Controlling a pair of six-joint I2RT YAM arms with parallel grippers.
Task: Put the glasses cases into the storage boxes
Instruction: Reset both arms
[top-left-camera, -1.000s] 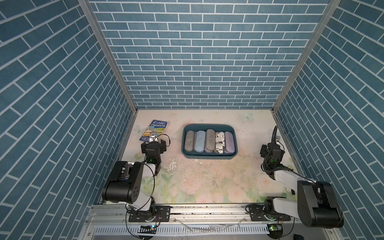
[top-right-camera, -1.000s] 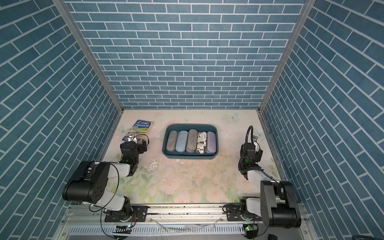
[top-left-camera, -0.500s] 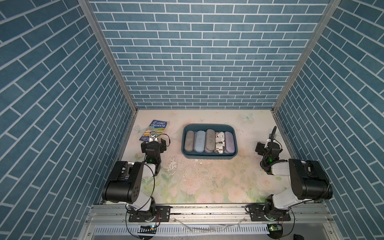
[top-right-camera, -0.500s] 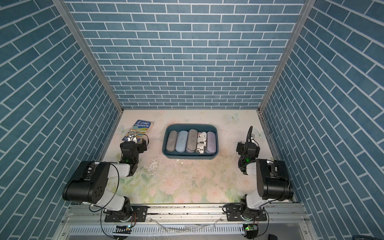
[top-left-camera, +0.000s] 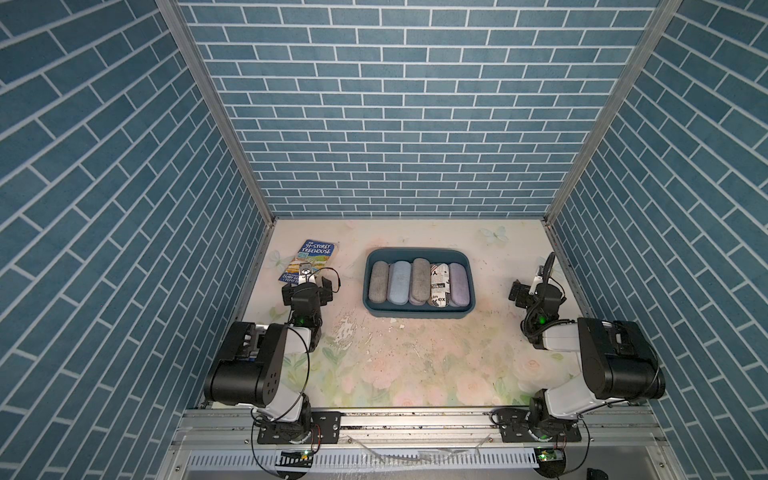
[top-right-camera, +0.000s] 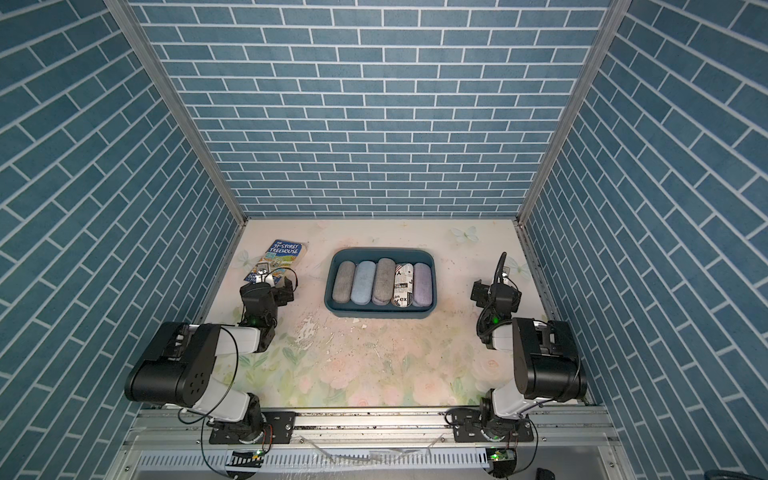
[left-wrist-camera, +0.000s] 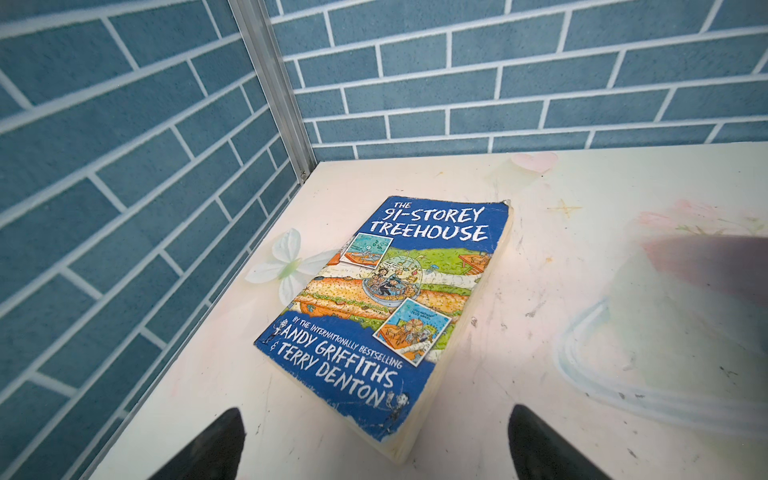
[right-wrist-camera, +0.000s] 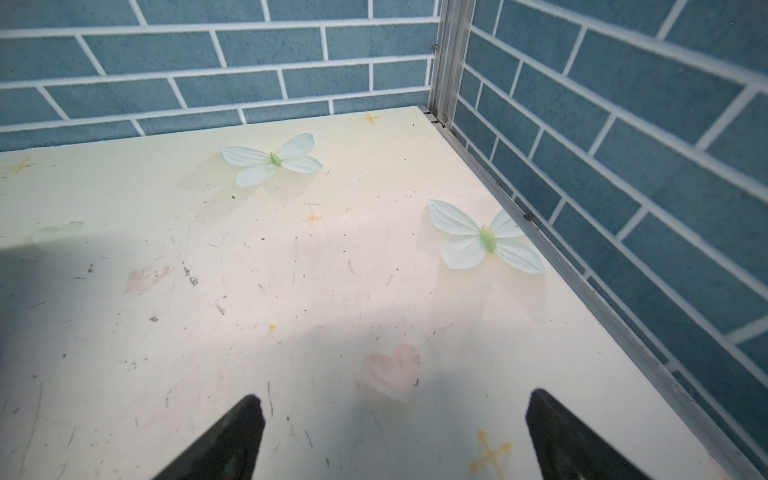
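The dark teal storage box stands mid-table in both top views. Several glasses cases lie side by side in it: grey, light blue, another grey, newspaper print and lavender. My left gripper rests open, left of the box, over the near end of a book. My right gripper hangs open by the right wall, over bare table. Neither gripper holds anything, and neither wrist view shows a case.
A blue paperback book lies at the back left, close to the left wall. Brick-patterned walls enclose the table on three sides. Both arms sit folded at the front corners. Chipped, scuffed patches mark the tabletop before the box.
The right arm's elbow has swung inward, away from the right wall, and its gripper has turned slightly. The left arm and the cases have not moved.
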